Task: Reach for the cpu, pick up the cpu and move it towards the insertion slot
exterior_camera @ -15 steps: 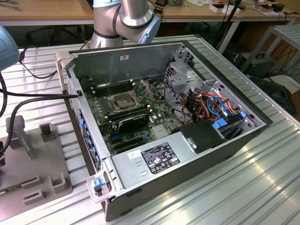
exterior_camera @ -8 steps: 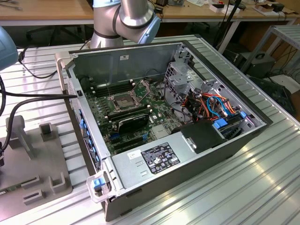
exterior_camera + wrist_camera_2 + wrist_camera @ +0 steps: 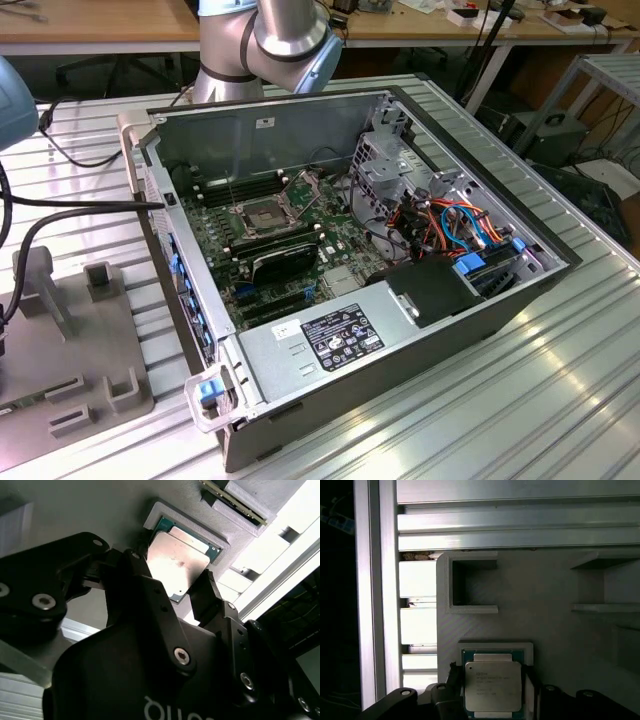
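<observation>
The cpu (image 3: 493, 686) is a small square chip with a pale metal face and a green rim. It lies flat in a shallow recess of a grey holder plate (image 3: 545, 625). In both wrist views my gripper (image 3: 492, 677) straddles it, one black finger at each of two opposite edges, closing on the chip, which still rests in its recess. The second wrist view shows the cpu (image 3: 177, 562) between the fingers (image 3: 142, 570) of the gripper (image 3: 172, 575). In the exterior view, the insertion slot (image 3: 262, 215) is on the motherboard inside the opened computer case (image 3: 400, 330), its metal plate raised.
The grey holder plate (image 3: 80, 330) with raised blocks lies on the ribbed aluminium table (image 3: 520, 400) at the exterior view's left of the case. Black cables (image 3: 60, 205) run across that side. A drive cage and coloured wires (image 3: 450, 220) crowd the case's right half. The arm's base (image 3: 265, 45) stands behind.
</observation>
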`<action>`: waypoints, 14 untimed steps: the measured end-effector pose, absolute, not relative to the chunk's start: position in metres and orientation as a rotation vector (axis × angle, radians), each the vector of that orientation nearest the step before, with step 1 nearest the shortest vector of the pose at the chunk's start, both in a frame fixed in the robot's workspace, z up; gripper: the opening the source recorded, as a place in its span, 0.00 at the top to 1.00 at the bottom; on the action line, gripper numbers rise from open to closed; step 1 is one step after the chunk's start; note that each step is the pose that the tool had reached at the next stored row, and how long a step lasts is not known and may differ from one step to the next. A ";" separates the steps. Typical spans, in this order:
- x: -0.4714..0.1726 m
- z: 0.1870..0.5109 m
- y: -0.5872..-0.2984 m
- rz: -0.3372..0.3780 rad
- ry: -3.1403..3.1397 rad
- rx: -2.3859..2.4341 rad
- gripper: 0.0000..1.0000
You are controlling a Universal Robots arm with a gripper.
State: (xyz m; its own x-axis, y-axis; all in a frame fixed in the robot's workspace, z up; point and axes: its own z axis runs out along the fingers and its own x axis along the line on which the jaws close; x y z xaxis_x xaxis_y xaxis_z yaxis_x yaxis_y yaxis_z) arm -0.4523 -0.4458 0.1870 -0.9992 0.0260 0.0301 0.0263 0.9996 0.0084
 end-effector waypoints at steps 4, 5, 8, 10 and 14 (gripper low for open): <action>-0.452 0.188 -0.446 -0.014 -3.111 -0.041 0.45; -0.452 0.189 -0.446 -0.014 -3.111 -0.041 0.45; -0.452 0.195 -0.446 -0.014 -3.111 -0.041 0.45; -0.452 0.197 -0.446 -0.014 -3.111 -0.041 0.45; -0.452 0.200 -0.446 -0.014 -3.111 -0.041 0.45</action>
State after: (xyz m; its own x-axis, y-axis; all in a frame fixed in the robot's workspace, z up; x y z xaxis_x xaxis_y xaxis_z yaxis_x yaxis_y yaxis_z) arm -0.4523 -0.4458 0.1996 -0.9992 0.0260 0.0306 0.0263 0.9996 0.0083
